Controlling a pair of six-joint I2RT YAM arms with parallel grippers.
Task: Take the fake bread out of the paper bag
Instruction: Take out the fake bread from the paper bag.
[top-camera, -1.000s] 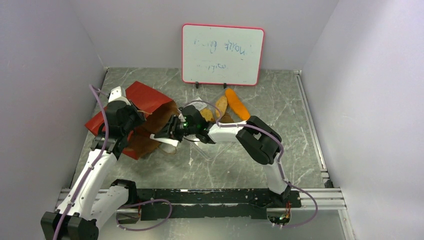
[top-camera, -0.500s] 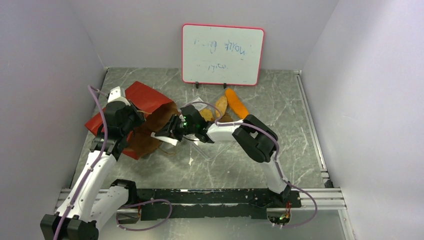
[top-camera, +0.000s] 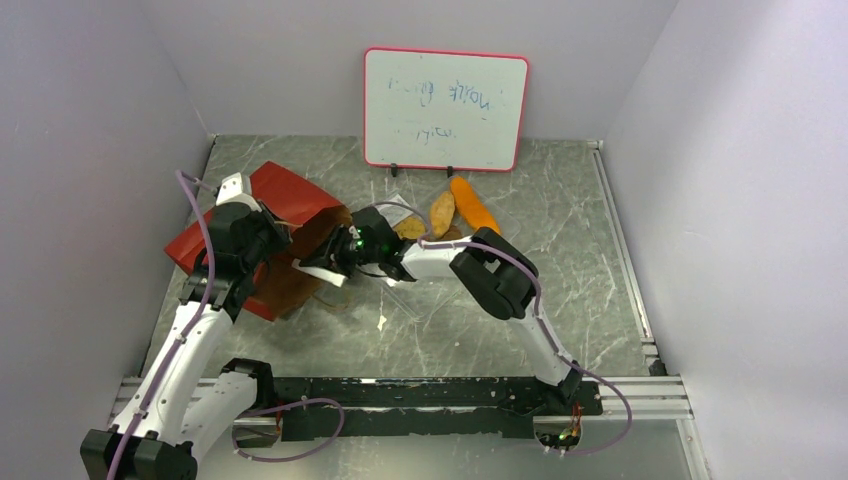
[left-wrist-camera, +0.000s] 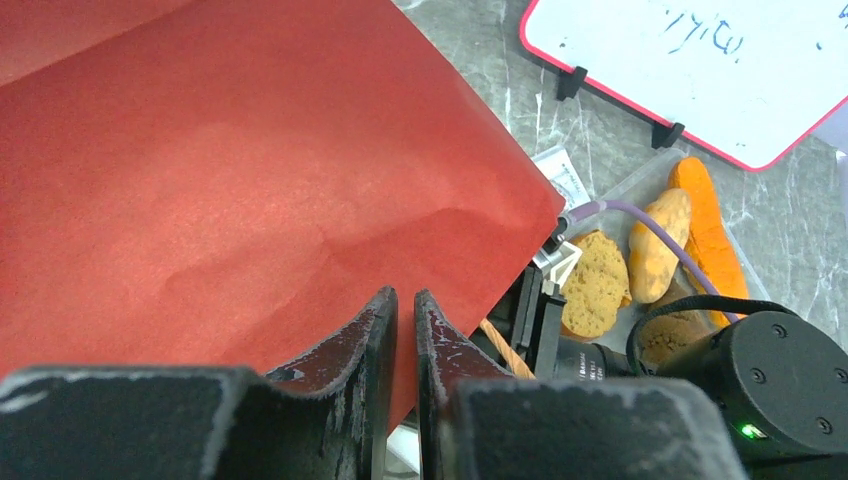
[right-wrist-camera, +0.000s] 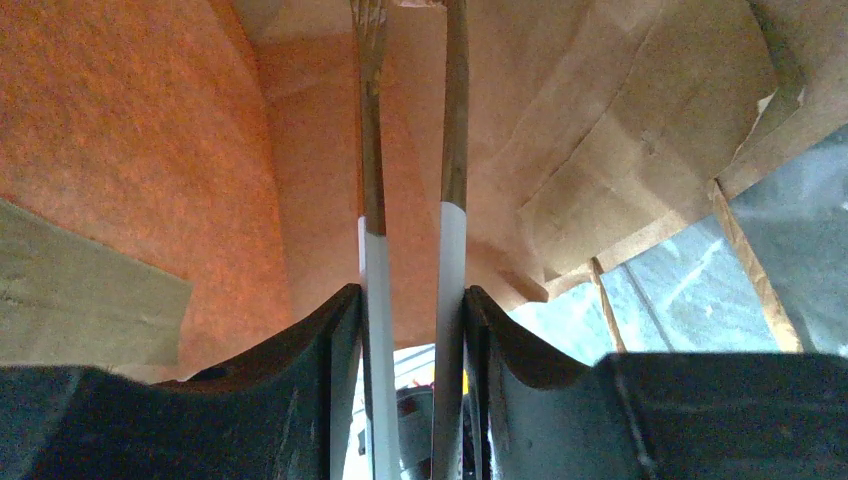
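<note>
The red paper bag (top-camera: 283, 196) lies on its side at the left, mouth toward the middle. My left gripper (left-wrist-camera: 405, 297) is shut on its upper rope handle. My right gripper (right-wrist-camera: 405, 300) holds white tongs (right-wrist-camera: 372, 260) with brown tips, which reach into the bag's kraft inside (right-wrist-camera: 620, 120). No bread shows in there. Outside, on the clear tray (left-wrist-camera: 640, 180), lie the orange baguette (top-camera: 473, 205), tan roll (top-camera: 441, 212), golden crusty slice (left-wrist-camera: 594, 285) and dark lump (left-wrist-camera: 672, 335).
A whiteboard (top-camera: 445, 108) stands at the back centre, just behind the tray. The bag's lower rope handle trails on the marble table (top-camera: 560, 250) by its mouth. Grey walls close in both sides; a metal rail (top-camera: 640, 400) runs along the near edge.
My right arm has slid left, carrying the tongs deeper into the bag's mouth. The left gripper has kept its hold and place.
</note>
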